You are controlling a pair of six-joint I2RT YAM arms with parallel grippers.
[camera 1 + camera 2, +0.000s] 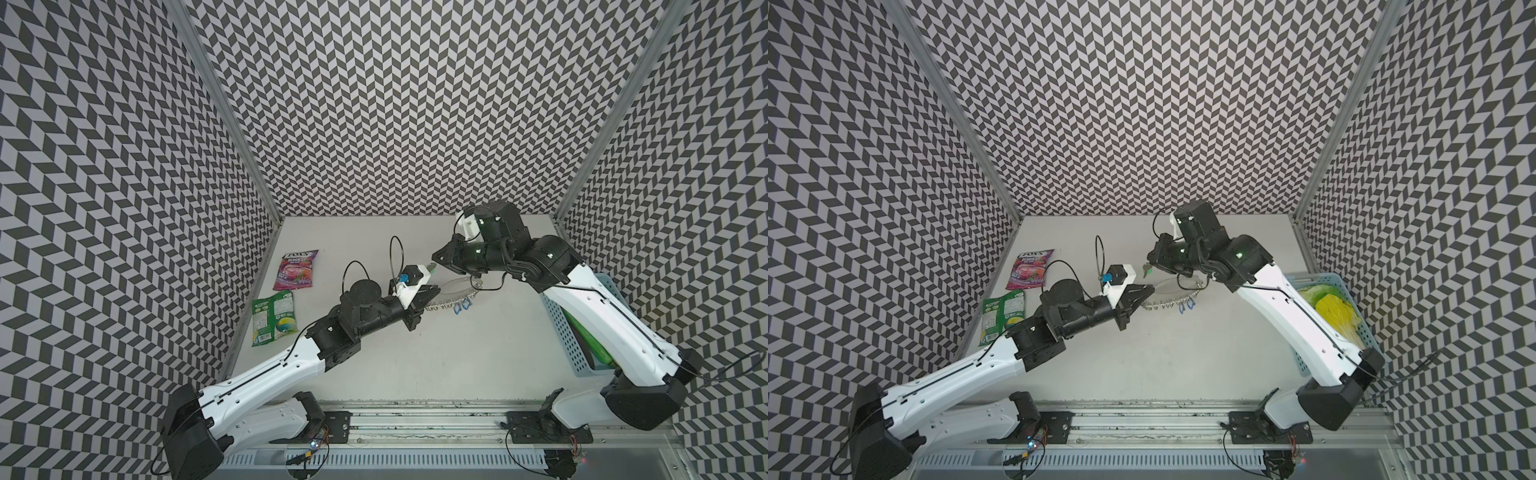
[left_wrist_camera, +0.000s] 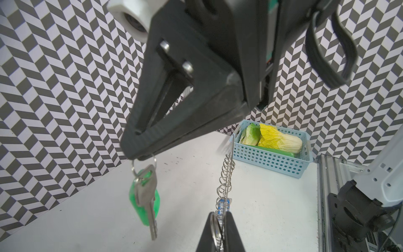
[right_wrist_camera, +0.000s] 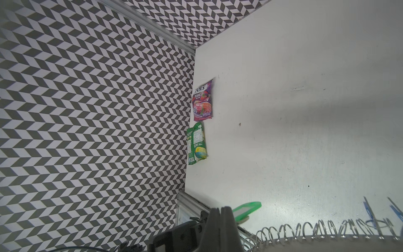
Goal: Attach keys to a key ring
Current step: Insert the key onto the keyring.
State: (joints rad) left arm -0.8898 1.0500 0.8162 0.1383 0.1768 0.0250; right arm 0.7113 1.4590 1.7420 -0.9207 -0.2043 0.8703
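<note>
The keys (image 2: 145, 192), one silver key on a bright green tag (image 2: 157, 204), hang by a small ring from my right gripper (image 2: 139, 156), which is shut on that ring. In both top views the keys (image 1: 432, 268) (image 1: 1146, 271) dangle just beyond the key ring (image 1: 455, 286) (image 1: 1173, 286). The key ring is a gray crescent plate fringed with wire rings (image 2: 225, 174). My left gripper (image 2: 219, 215) is shut on one end of it and holds it off the table. Blue tags (image 1: 461, 306) hang from its rings. In the right wrist view the green tag (image 3: 246, 209) shows beside the shut gripper (image 3: 220, 208), above the ring row (image 3: 305, 229).
A light blue basket (image 1: 569, 332) (image 2: 270, 161) with cabbage stands at the right edge, partly under the right arm. A purple snack bag (image 1: 295, 270) and a green one (image 1: 274, 318) lie along the left wall. Patterned walls close three sides.
</note>
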